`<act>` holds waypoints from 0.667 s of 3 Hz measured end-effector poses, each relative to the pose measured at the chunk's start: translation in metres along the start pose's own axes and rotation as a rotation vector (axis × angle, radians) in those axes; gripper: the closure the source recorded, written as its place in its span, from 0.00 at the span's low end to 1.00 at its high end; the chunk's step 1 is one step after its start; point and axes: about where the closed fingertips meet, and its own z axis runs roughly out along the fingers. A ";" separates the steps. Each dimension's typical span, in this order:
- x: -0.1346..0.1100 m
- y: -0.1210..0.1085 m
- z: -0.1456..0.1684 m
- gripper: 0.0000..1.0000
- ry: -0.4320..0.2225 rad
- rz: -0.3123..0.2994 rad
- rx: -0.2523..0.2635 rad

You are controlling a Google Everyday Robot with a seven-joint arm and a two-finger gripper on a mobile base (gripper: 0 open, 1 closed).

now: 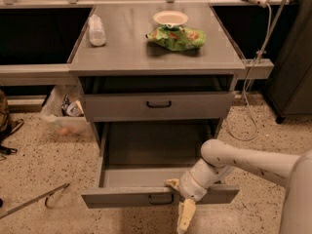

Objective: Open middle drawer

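The middle drawer (122,197) stands pulled well out, its front hanging forward below the shut drawer (195,106) above it (the one right under the desk (131,48)). The gripper (179,201) sits against the middle drawer's front, just right of its black handle, fingers (187,217) spread apart and clasping nothing, one at the front's top edge, one dangling below it
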 end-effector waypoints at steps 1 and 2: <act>-0.001 0.003 0.000 0.00 -0.002 -0.001 -0.003; -0.011 0.041 -0.004 0.00 -0.023 0.016 -0.013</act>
